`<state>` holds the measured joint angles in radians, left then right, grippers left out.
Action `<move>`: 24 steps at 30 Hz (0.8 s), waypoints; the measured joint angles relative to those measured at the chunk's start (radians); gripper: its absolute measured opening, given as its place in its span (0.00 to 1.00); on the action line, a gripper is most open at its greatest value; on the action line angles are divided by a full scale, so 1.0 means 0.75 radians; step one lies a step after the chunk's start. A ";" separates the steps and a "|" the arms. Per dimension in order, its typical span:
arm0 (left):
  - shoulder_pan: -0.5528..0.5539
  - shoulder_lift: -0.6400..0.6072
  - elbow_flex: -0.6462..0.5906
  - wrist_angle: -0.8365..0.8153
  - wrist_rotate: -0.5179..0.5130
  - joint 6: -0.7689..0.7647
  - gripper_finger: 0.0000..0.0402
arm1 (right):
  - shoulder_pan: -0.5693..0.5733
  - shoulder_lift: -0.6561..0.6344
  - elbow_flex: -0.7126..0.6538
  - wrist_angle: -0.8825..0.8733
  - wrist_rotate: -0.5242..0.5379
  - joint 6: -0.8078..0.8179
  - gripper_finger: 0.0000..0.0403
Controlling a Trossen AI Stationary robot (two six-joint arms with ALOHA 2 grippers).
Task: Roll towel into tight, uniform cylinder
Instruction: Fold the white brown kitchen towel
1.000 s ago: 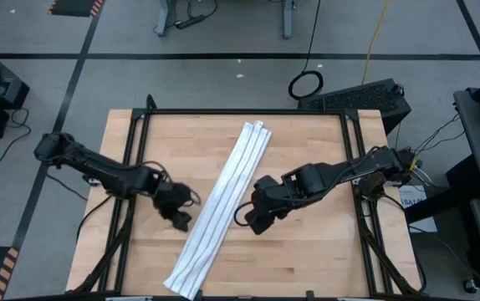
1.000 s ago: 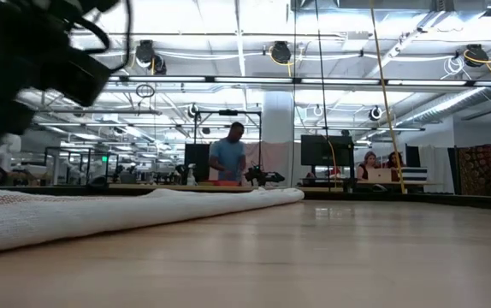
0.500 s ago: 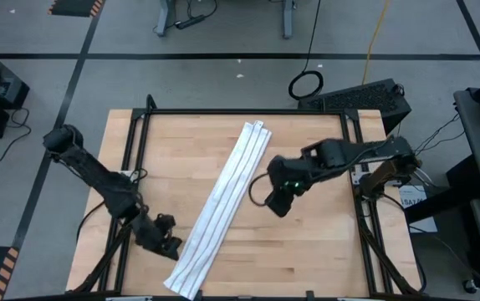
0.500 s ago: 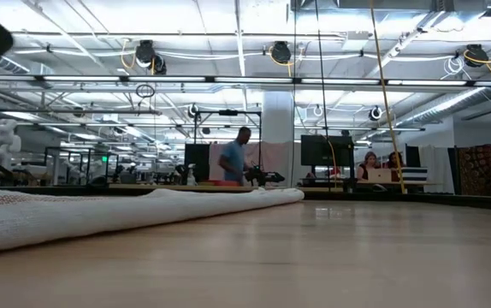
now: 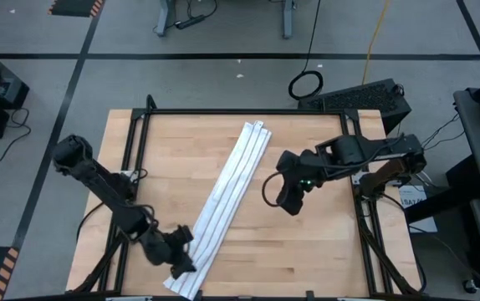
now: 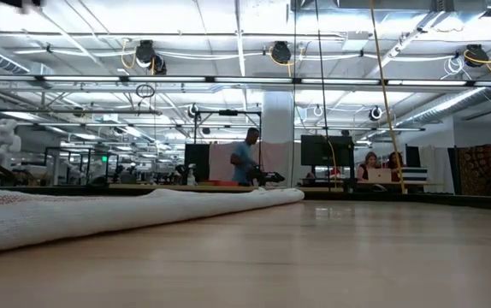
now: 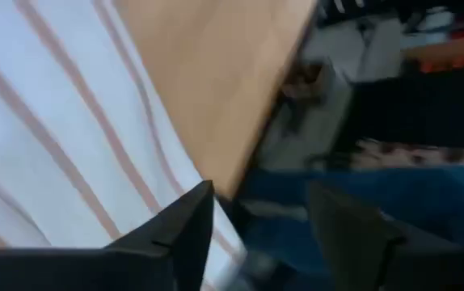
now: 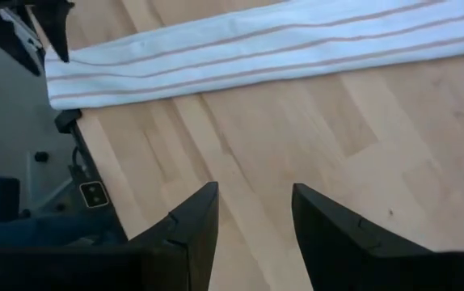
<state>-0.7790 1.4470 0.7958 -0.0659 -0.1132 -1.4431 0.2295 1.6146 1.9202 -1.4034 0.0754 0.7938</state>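
The white soft cloth towel with thin dark pinstripes [image 5: 223, 205] lies folded into a long narrow strip on the light wooden tabletop [image 5: 324, 259]. It runs diagonally, from its far end near the middle of the table's far edge down to its near end close to the near edge, left of centre.

The left gripper [image 5: 181, 261] is down at that near end, reaching in from the strip's left side, with its dark fingers over the left edge of the cloth. In the left wrist view the two dark fingers [image 7: 175, 230] stand apart with a gap between them, the striped cloth lying under and beside one of them and the table's edge just beyond. Whether they have actually pinched any cloth I cannot tell.

The right gripper [image 5: 291, 203] hangs over bare wood to the right of the strip's middle, clearly apart from the towel. Its fingers [image 8: 187, 226] are spread partway with nothing between them; the striped strip lies ahead of them across the wood.

In the low view the towel [image 6: 100, 214] lies flat along the left of the tabletop.
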 joint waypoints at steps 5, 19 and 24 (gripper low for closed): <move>0.200 0.074 0.041 -0.130 -0.026 0.254 0.37 | 0.023 0.001 -0.001 0.002 0.052 0.089 0.37; 0.694 0.259 0.043 -0.250 0.106 0.787 0.07 | 0.114 0.002 -0.001 0.002 0.129 0.351 0.37; 0.672 0.351 0.043 -0.149 0.156 0.857 0.05 | 0.126 0.002 -0.001 0.003 0.173 0.429 0.37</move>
<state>-0.2753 1.7106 0.8284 -0.1776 0.0036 -0.8004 0.3242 1.6157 1.9198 -1.4010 0.2048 1.1155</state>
